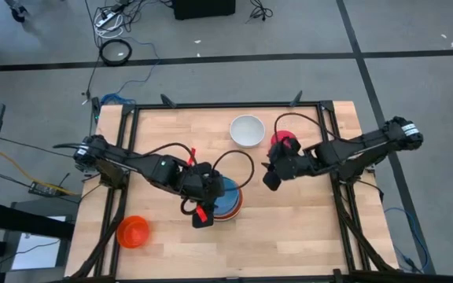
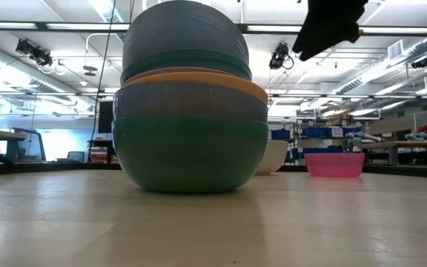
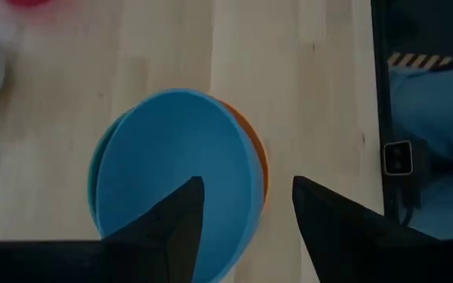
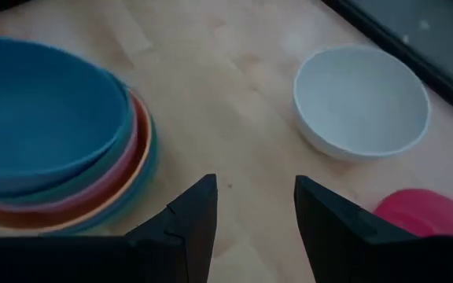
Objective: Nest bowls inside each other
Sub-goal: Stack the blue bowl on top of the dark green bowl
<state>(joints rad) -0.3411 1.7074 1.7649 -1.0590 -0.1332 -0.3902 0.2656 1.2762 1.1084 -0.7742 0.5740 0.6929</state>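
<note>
While my left end effector [image 3: 246, 206] hangs over the stack of nested bowls [image 1: 228, 200] near the middle of the tabletop [image 1: 305, 228], its fingers stand wide apart with nothing between them, straddling the rim of the blue bowl [image 3: 175, 177] that tops the stack. Beneath that blue one I can see an orange rim [image 3: 259, 161] and a teal edge, and from table height the pile rises in bands of green, orange, teal and blue. My right end effector [image 4: 254, 206] hovers off to the right of the stack, over bare wood, its fingers parted and empty. Ahead of it sits the white bowl [image 1: 247, 130] near the far edge, with the pink bowl [image 1: 283, 141] just beside it, partly under my right arm. A lone orange bowl [image 1: 132, 231] stands well apart near the front left corner.
</note>
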